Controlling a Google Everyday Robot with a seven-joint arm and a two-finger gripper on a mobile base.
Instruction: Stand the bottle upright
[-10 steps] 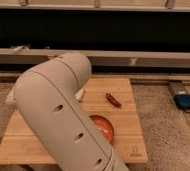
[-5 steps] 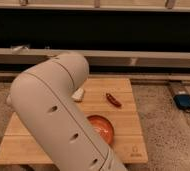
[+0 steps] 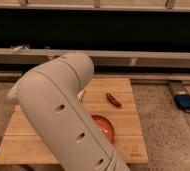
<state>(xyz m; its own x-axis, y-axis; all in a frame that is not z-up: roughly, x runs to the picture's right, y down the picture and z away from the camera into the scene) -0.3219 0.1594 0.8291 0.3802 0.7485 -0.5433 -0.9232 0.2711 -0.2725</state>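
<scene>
Camera view: a thick white robot arm [image 3: 63,115] with round holes along its side fills the middle. It runs from the bottom edge up to a rounded elbow, then bends down to the left. It blocks most of the left and centre of a pale wooden surface [image 3: 130,137]. To the right of the arm, an orange-red bowl [image 3: 106,128] sits on the wood, partly covered by the arm. A small dark red oblong item [image 3: 113,100] lies apart from the bowl, farther back. A blue object [image 3: 184,101] with a cable lies on the speckled floor [image 3: 163,125] at the right.

The tool is hidden behind the arm over the left part of the wood. Its fingers are drawn together, but whether they clasp anything cannot be told. The bottle is also out of sight behind the arm, so how it lies relative to the tool cannot be made out.
</scene>
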